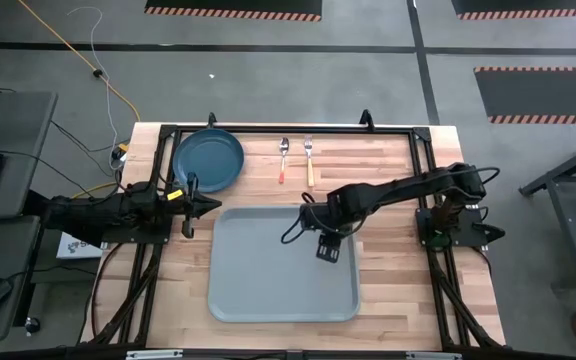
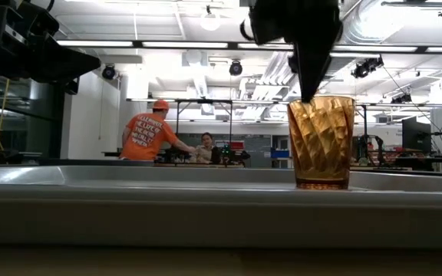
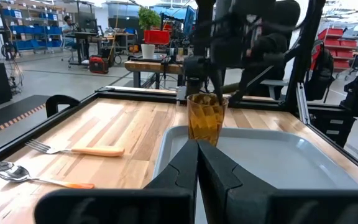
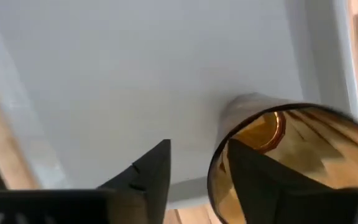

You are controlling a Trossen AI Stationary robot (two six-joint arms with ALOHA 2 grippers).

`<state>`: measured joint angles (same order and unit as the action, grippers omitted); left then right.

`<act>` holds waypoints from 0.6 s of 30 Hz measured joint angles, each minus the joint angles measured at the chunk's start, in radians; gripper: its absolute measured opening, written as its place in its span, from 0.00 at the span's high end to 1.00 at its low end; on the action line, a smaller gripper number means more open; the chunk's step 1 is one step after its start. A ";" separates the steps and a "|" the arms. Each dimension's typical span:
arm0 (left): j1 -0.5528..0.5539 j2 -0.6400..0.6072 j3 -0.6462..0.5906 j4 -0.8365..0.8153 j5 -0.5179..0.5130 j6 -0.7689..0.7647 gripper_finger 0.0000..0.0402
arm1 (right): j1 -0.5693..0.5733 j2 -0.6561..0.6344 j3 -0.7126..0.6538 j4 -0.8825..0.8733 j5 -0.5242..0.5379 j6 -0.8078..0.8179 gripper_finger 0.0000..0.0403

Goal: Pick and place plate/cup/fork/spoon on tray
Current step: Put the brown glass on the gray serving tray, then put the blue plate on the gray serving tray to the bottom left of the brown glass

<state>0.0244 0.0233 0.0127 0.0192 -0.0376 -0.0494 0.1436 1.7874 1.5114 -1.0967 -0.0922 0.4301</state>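
The amber cup (image 2: 321, 142) stands upright on its base in the far right part of the grey-blue tray (image 1: 268, 290). In the high view my right gripper (image 1: 325, 243) hides it. That gripper (image 4: 197, 149) is open over the cup, one finger inside and one outside. The blue plate (image 1: 208, 160) lies on the table beyond the tray's far left corner. The spoon (image 1: 284, 158) and the fork (image 1: 309, 160) lie side by side on the wood beyond the tray. My left gripper (image 1: 190, 205) is shut and empty at the tray's far left corner. My right gripper comes from above, pointing down, with one finger (image 4: 260, 180) inside the cup close to its rim (image 4: 219, 155). I cannot tell whether that finger touches the wall. The other finger (image 4: 148, 174) stands outside, apart from the cup. The cup stands upright on the tray.
A black frame (image 1: 268, 130) runs along the table's edges. Most of the tray's floor (image 3: 278, 162) is bare toward its near and left sides. People stand in the room beyond the table (image 2: 148, 134).
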 joint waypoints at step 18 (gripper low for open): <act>0.000 0.001 0.001 0.127 -0.047 -0.454 1.00 | -0.092 -0.329 0.030 -0.375 0.216 0.152 0.52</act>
<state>0.0247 0.0241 0.0136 0.1459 -0.0848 -0.5036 0.0516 1.4588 1.5418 -1.4713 0.1237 0.5818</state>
